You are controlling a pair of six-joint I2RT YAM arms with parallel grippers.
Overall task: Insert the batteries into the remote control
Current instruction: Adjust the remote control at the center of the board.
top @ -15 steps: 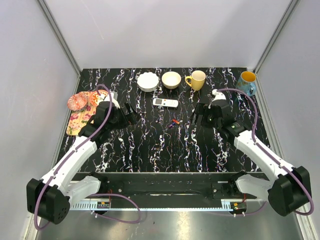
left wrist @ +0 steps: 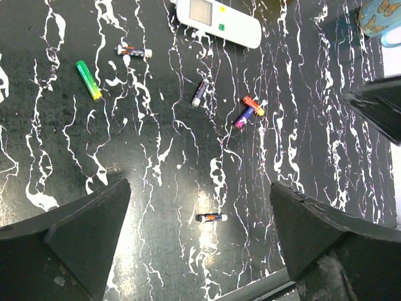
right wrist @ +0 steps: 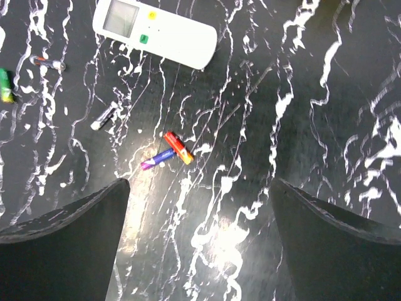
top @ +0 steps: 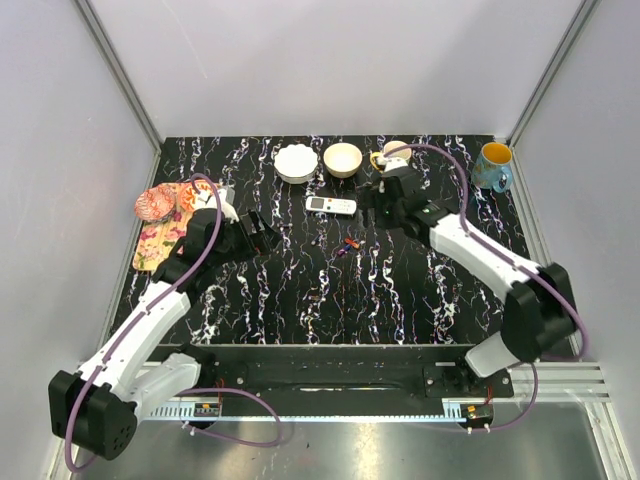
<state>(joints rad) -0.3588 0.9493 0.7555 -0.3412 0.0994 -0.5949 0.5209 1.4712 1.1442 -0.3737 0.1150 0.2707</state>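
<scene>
The white remote control lies flat, display up, behind the table's middle; it also shows in the left wrist view and the right wrist view. Several batteries lie loose in front of it: a red-orange one touching a purple one, dark ones and a green one. My left gripper hovers open, left of the batteries. My right gripper hovers open just right of the remote. Neither holds anything.
Along the back stand a white bowl, a beige bowl, a yellow mug partly behind my right arm, and a blue mug. A floral tray with a pink object lies at the left edge.
My right arm has swung left and toward the back, from the right of the batteries to beside the remote. The left arm has hardly moved.
</scene>
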